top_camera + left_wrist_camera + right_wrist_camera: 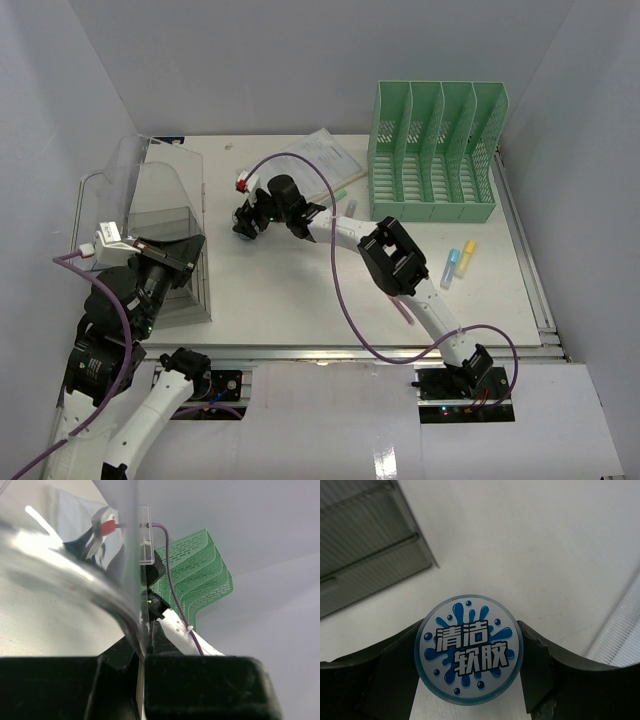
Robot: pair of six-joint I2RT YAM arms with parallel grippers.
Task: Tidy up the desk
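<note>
The white desk holds everything. My right gripper reaches to the desk's left middle and is shut on a round jar with a blue splash label. It holds the jar just above the desk surface, beside the clear plastic bin. The jar barely shows in the top view. My left gripper is at the bin's front right corner. Its black fingers are closed on the bin's clear wall.
A mint-green file rack stands at the back right. Papers lie at the back middle, with a green-tipped pen near them. A yellow marker and a blue one lie at the right. A pink pen lies under the right arm.
</note>
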